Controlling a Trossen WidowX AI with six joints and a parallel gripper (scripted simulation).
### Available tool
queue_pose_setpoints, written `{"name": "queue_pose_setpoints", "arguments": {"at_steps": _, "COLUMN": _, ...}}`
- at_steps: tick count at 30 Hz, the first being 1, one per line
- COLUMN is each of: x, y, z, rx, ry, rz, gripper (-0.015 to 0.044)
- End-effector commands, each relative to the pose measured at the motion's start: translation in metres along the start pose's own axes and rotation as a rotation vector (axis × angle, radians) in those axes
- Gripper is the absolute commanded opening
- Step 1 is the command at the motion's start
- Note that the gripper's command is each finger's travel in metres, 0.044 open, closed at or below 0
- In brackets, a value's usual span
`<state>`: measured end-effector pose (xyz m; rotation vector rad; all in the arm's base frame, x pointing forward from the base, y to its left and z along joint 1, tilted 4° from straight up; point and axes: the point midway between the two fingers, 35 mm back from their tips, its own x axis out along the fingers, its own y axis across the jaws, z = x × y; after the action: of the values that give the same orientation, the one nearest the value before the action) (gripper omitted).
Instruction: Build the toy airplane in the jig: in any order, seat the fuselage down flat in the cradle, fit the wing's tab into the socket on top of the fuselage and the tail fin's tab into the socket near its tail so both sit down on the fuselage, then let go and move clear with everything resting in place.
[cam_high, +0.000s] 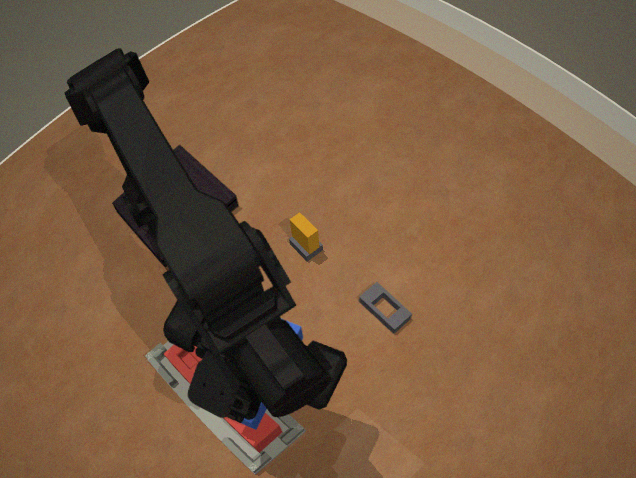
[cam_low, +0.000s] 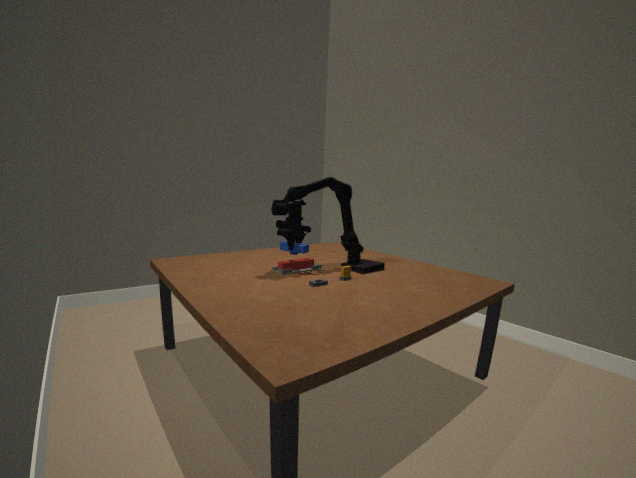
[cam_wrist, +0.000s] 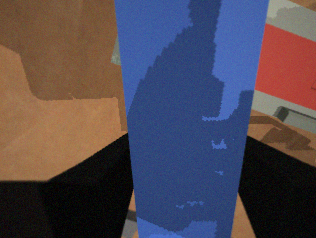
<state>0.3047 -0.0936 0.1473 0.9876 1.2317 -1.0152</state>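
Observation:
My gripper is shut on the blue wing and holds it above the fuselage, with a visible gap in the exterior view. The wing's tab points down. The red fuselage lies in the grey cradle; the arm hides its middle in the top view. Its tail socket shows at the upper-left end; the wing socket is hidden. The yellow tail fin stands upright in a small grey holder.
A grey holder with a rectangular opening lies on the table, to the right of the cradle in the top view. The dark arm base stands behind the cradle, beyond the fin.

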Motion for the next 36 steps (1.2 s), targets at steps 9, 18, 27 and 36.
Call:
{"name": "queue_pose_setpoints", "arguments": {"at_steps": 9, "x": 0.006, "y": -0.025, "z": 0.025, "rx": 0.242, "ry": -0.005, "rz": 0.007, "gripper": 0.0000}}
{"name": "queue_pose_setpoints", "arguments": {"at_steps": 18, "x": 0.010, "y": -0.037, "z": 0.036, "rx": 0.354, "ry": -0.007, "rz": 0.006, "gripper": 0.0053}}
{"name": "queue_pose_setpoints", "arguments": {"at_steps": 27, "x": 0.010, "y": -0.037, "z": 0.036, "rx": 0.354, "ry": -0.007, "rz": 0.006, "gripper": 0.0196}}
{"name": "queue_pose_setpoints", "arguments": {"at_steps": 36, "x": 0.012, "y": -0.037, "z": 0.036, "rx": 0.354, "ry": -0.007, "rz": 0.006, "gripper": 0.0196}}
